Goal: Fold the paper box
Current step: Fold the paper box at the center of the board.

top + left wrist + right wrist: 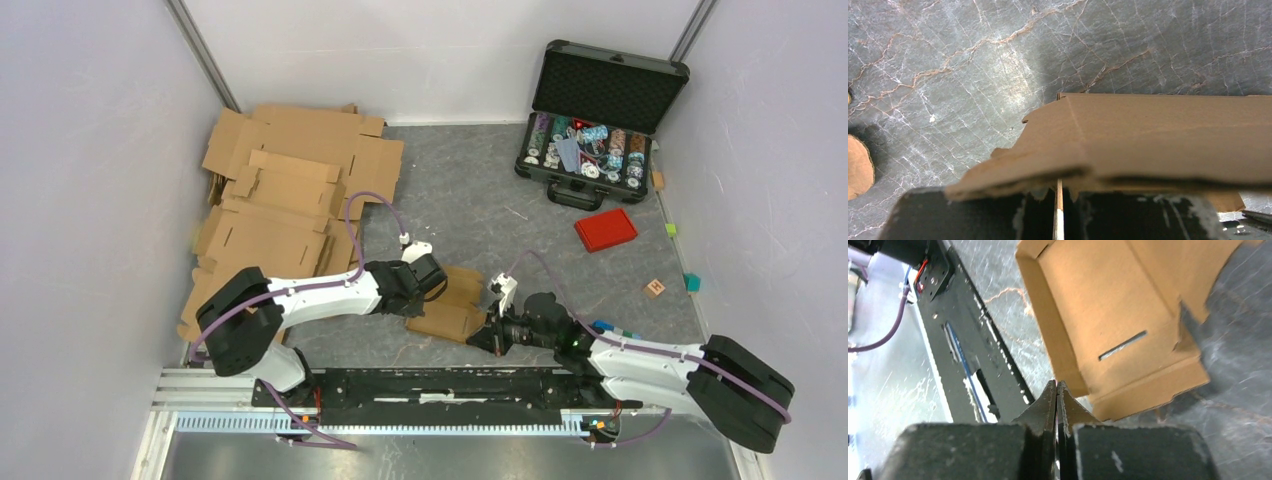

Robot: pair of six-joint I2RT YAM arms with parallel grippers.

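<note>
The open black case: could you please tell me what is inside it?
The black case holds rows of round chips in mixed colours; dark foam lines its raised lid. Whatever lies beneath the chips is covered.

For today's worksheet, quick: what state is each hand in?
Left hand: closed, pinching the paper box.
Right hand: closed, holding nothing.

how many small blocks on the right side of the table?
4 clear: green block right of the red lid, teal block nearer, wooden block left of the teal, blue block by the right arm, partly hidden. A tan bit beside the case may be a fifth.
</note>
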